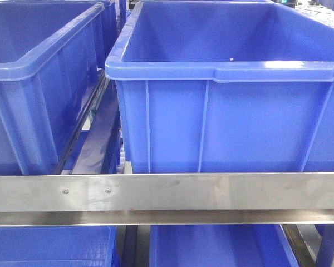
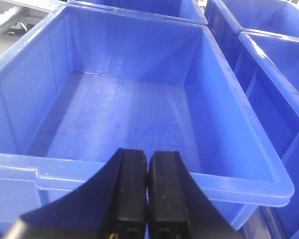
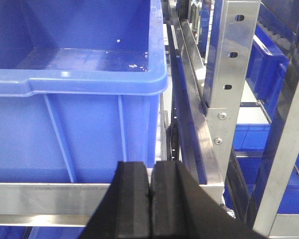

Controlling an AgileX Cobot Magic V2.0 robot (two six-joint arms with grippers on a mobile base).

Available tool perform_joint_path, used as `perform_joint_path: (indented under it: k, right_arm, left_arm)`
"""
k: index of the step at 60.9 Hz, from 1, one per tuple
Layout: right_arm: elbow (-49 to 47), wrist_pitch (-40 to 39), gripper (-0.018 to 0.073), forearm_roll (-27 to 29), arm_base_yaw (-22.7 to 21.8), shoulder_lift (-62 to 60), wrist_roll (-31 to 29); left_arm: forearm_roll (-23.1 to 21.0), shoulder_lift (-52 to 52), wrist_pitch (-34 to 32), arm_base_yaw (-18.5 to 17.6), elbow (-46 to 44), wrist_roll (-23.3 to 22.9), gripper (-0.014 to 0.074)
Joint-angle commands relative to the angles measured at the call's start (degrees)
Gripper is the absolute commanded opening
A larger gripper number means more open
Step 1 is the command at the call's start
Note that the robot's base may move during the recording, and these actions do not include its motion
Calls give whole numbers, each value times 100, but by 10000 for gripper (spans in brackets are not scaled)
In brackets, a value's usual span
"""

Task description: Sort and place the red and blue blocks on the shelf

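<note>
A large blue crate (image 1: 228, 83) fills the right and middle of the view, its thick rolled rim running across near the top and its ribbed front wall facing the camera. Its inside is bare blue plastic, with a small pale speck on the far inner wall. A second blue crate (image 1: 33, 83) stands to its left, cut off by the frame edge, with a narrow gap between the two. Both stand just behind the shelf's front rail (image 1: 211, 192), a brushed steel strip crossing the whole width, with two screws (image 1: 86, 191) left of centre. Beneath the rail, more blue crates (image 1: 217, 245) show on the lower tier.
</note>
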Motion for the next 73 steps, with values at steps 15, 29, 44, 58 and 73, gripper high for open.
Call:
perform_joint_path:
  k: [15,29,44,58,73]
  right_arm:
    - [-134,-532,53,-83,-28,-118,-29]
    - [-134,-532,53,-83,-28,-118,-29]
    - [-134,-532,53,-83,-28,-118,-29]
    - [-134,-526,53,-83,-28,-118,-29]
    - [-134,-526,53,-83,-28,-118,-29]
  left_arm:
    - [-97,-587,-371,31,94,-9,139]
    - [-590,-1607,-674,120,1577,-21,139]
    - [-931,-2132,-526,120,2121,-41,139]
    - [-931,-2132,-514,97,2121,-41,139]
    - [-970,-2132,-653,97,2129,377,139]
